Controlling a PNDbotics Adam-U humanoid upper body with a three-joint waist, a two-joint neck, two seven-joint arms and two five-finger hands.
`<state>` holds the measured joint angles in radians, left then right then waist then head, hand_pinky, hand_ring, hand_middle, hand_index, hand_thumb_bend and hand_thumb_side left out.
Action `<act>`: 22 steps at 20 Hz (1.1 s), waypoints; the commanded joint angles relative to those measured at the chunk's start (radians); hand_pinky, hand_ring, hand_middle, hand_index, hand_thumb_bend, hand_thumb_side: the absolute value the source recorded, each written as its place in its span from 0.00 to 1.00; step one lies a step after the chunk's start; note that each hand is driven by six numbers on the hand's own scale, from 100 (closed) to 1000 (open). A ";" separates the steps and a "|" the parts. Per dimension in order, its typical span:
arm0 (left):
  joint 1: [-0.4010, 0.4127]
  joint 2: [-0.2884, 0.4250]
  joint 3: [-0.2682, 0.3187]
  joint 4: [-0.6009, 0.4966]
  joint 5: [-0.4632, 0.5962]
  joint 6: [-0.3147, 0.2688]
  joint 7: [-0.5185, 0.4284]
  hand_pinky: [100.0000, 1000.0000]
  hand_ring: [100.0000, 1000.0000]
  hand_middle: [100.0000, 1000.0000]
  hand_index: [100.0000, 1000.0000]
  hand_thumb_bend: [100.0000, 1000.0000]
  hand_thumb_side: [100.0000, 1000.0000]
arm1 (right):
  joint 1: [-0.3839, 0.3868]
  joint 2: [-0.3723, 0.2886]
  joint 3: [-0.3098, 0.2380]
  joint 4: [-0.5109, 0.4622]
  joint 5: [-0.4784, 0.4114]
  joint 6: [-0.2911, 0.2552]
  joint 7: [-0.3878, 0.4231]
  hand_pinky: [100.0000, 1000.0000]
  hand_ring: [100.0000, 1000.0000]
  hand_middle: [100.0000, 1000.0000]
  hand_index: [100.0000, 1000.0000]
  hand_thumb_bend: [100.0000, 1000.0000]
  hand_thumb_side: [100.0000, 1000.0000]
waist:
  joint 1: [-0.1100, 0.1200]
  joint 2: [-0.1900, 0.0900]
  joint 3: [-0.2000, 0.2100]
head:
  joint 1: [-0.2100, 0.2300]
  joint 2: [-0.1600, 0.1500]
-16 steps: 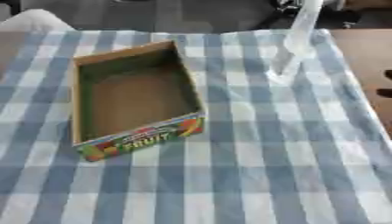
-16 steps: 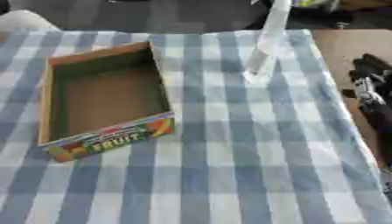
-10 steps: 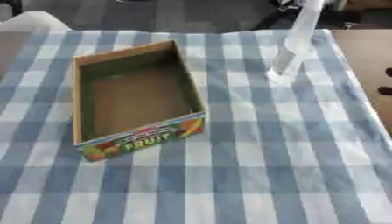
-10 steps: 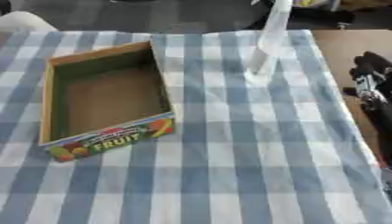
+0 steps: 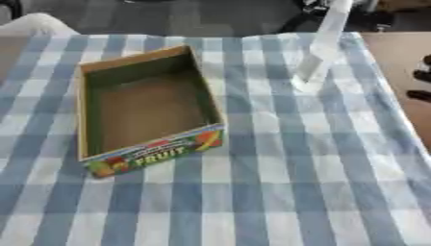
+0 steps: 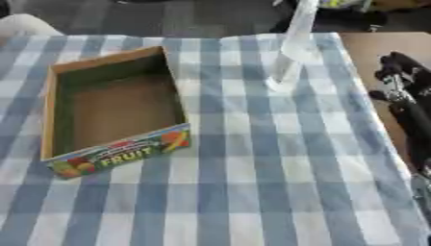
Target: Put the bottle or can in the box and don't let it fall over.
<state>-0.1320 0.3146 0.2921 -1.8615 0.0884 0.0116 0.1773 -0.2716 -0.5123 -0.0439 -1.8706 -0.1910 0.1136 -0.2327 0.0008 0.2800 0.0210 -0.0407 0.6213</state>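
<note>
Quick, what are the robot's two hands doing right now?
Left hand: not in view.
Right hand: at the right edge, beside the tablecloth, holding nothing; fingers cannot be told.

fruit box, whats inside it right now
The box holds nothing: its bare brown floor shows, ringed by dark green inner walls. The near wall hides a thin strip of floor behind it. The clear bottle stands outside on the checked cloth.

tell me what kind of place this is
Probably a lab or workshop test table dressed like a kitchen one: a blue and white checked tablecloth, an empty cardboard fruit box, a clear bottle, and bare grey floor beyond. The right hand waits at the edge.
</note>
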 commanded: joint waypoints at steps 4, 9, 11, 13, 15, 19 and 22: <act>-0.003 0.022 -0.002 -0.011 0.005 -0.002 -0.004 0.96 0.43 0.52 0.74 0.70 0.36 | -0.066 -0.065 0.010 0.102 -0.022 0.004 0.009 0.72 0.85 0.94 0.78 0.00 0.55 | 0.007 -0.028 0.003 | -0.013 -0.018; -0.002 0.022 -0.004 -0.009 0.005 -0.003 -0.005 0.96 0.43 0.52 0.74 0.70 0.36 | -0.112 -0.087 0.022 0.185 -0.021 0.001 0.030 0.72 0.87 0.95 0.80 0.00 0.56 | 0.010 -0.033 0.004 | -0.016 -0.021; -0.001 0.023 -0.004 -0.009 0.005 -0.003 -0.006 0.96 0.43 0.52 0.74 0.70 0.36 | -0.129 -0.097 0.027 0.215 -0.021 -0.001 0.039 0.72 0.87 0.96 0.80 0.00 0.56 | 0.011 -0.035 0.005 | -0.018 -0.020; -0.001 0.023 -0.004 -0.008 0.005 -0.003 -0.006 0.96 0.43 0.52 0.74 0.70 0.36 | -0.141 -0.104 0.032 0.239 -0.020 -0.005 0.051 0.72 0.88 0.97 0.81 0.00 0.55 | 0.011 -0.035 0.005 | -0.018 -0.020; -0.001 0.023 -0.005 -0.008 0.005 -0.003 -0.006 0.96 0.43 0.52 0.74 0.70 0.36 | -0.149 -0.108 0.037 0.257 -0.021 -0.009 0.066 0.72 0.89 0.97 0.82 0.00 0.55 | 0.012 -0.036 0.007 | -0.017 -0.021; -0.001 0.023 -0.006 -0.008 0.006 -0.003 -0.006 0.96 0.43 0.52 0.74 0.70 0.36 | -0.166 -0.111 0.042 0.281 -0.030 -0.021 0.094 0.73 0.90 0.98 0.83 0.00 0.52 | 0.012 -0.035 0.007 | -0.016 -0.022; -0.001 0.022 -0.006 -0.007 0.006 -0.003 -0.008 0.96 0.43 0.52 0.74 0.70 0.35 | -0.182 -0.114 0.046 0.292 -0.022 -0.027 0.111 0.73 0.90 0.99 0.84 0.00 0.49 | 0.012 -0.035 0.008 | -0.015 -0.023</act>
<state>-0.1311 0.3148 0.2860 -1.8556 0.0887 0.0110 0.1733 -0.4373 -0.5882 0.0071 -1.5751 -0.2115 0.0909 -0.1305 0.0119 0.2656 0.0280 -0.0555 0.6124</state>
